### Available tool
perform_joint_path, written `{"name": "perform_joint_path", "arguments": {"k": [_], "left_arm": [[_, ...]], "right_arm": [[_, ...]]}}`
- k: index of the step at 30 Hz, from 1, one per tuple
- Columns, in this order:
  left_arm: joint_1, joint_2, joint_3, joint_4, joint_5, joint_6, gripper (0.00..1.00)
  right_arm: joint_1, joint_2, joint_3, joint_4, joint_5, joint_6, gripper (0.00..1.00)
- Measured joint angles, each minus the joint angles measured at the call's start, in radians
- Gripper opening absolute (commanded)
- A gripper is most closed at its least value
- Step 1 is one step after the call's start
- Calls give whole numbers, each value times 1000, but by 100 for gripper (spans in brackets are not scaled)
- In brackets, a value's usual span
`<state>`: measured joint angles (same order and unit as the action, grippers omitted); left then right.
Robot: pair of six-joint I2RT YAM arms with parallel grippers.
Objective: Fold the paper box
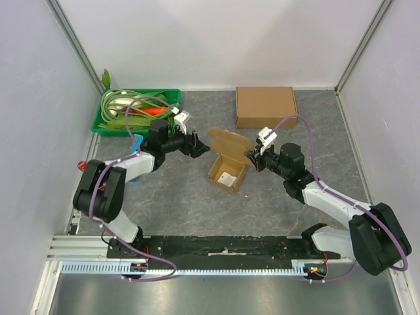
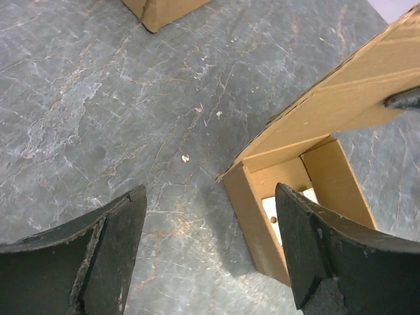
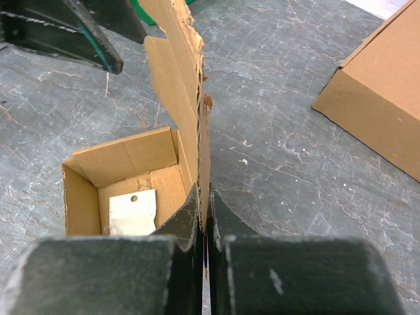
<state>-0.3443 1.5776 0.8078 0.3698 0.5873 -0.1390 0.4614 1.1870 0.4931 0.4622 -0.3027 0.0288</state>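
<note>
Top external view: the paper box (image 1: 226, 172) sits mid-surface between the two arms. It is a small brown cardboard carton, open on top, with its lid flap (image 1: 226, 140) standing up. A white slip (image 3: 133, 211) with a punched hole lies on its floor. The right pincer (image 3: 203, 220) is clenched, grasping the paper box by the flap's thin, ragged edge. The left pincer (image 2: 210, 230) is released, its dark curved fingers (image 2: 105, 256) spread wide just beside the box's corner, touching nothing. Farther back stands a larger closed cardboard box (image 1: 265, 106). At the far left a green plastic basket (image 1: 97, 125) holds green and orange items. The surface (image 1: 197, 216) is grey with a marbled, stone-like pattern, enclosed by plain white walls (image 1: 216, 39).
</note>
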Motion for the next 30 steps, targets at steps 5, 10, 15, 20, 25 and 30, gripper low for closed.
{"name": "perform_joint_path", "arguments": {"k": [5,10,15,20,25,30], "left_arm": [[59,122,46,120,233,14,68],[50,173,90,225,345,5,68],[48,212,124,255,403,-11,29],[31,200,121,237,377,4,7],[-15,88,51,180,268,82,5],[-24,60,48,151,228,131,3]], "right_arm": [[0,16,18,-8,-29,-4,0],[0,37,30,-8,-42,-4,0],[-1,57,40,-6,-45,-4,0],[0,74,66,-35,-17,16,23],[-3,77,204,-297,42,76,47],[-13,98,364,-549,29,68,47]]}}
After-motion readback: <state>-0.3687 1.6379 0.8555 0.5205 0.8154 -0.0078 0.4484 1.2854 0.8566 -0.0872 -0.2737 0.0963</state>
